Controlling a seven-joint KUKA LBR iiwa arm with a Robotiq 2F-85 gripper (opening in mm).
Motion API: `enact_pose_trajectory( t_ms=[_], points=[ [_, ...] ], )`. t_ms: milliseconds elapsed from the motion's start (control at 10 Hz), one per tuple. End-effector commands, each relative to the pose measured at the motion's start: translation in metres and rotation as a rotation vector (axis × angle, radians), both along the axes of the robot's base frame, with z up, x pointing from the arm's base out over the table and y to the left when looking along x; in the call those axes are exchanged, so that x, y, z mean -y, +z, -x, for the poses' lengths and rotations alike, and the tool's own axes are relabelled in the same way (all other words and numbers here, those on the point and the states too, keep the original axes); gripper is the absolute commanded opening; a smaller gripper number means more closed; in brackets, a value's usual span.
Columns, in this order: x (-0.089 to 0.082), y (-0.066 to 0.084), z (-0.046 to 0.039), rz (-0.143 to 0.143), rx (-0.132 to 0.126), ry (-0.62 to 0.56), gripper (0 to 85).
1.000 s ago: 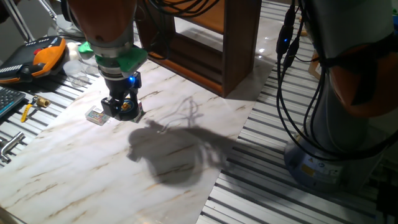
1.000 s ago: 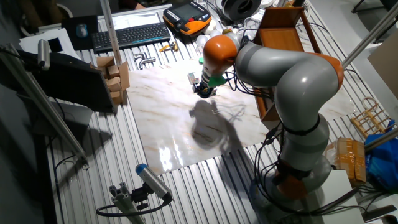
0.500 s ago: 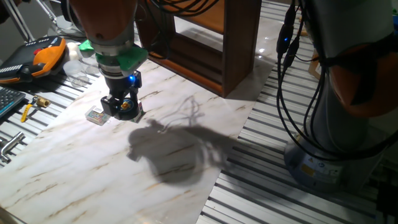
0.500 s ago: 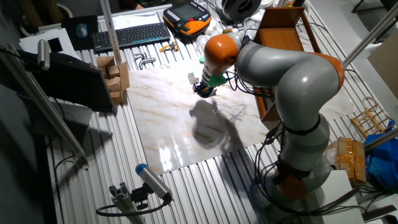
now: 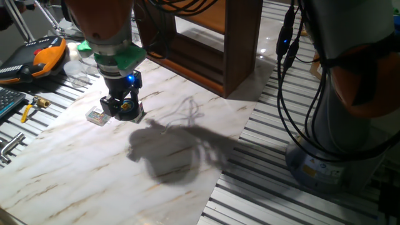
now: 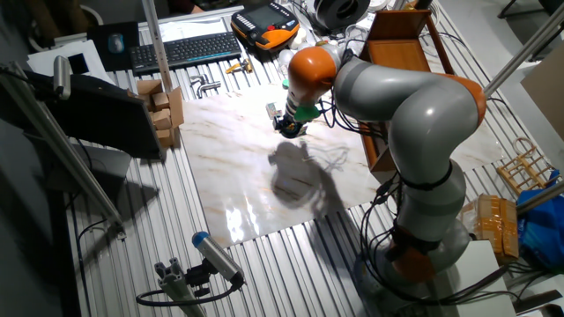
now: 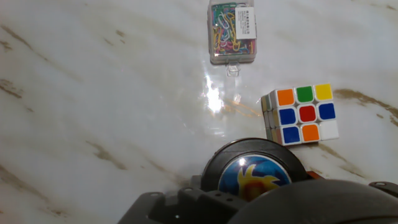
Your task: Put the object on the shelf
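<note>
The object, a flat black disc with a blue, yellow and orange emblem, sits at the bottom of the hand view, partly hidden by the hand's dark body. In one fixed view my gripper hangs well above the marble slab with its fingers around the disc, and looks shut on it. The gripper also shows in the other fixed view. The dark brown wooden shelf stands open-fronted at the slab's far edge, well away from the gripper; it also shows in the other fixed view.
A Rubik's cube lies on the slab, lower than the disc. A clear box of paper clips lies farther off, also in one fixed view. The shadow of thin cables lies on the slab. An orange pendant and keyboard are behind.
Almost nothing has changed: the arm has shifted very slightly and the gripper stays around the disc.
</note>
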State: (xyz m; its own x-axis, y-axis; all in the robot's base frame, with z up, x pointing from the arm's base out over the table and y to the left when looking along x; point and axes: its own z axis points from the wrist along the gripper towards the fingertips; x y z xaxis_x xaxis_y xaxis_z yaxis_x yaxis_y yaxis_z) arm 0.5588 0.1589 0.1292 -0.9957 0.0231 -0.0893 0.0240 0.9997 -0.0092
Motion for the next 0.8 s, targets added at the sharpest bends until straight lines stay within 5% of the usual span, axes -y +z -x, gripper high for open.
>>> enact_pose_trajectory(
  t_ms=[0,300,700],
  points=[
    [-0.0002,-0.0002,0.0000,0.007,-0.006,0.006,0.0],
    [-0.0002,-0.0002,0.0000,0.023,-0.002,0.023,0.0],
    [-0.0002,-0.0002,0.0000,-0.019,-0.026,0.026,0.0]
  ],
)
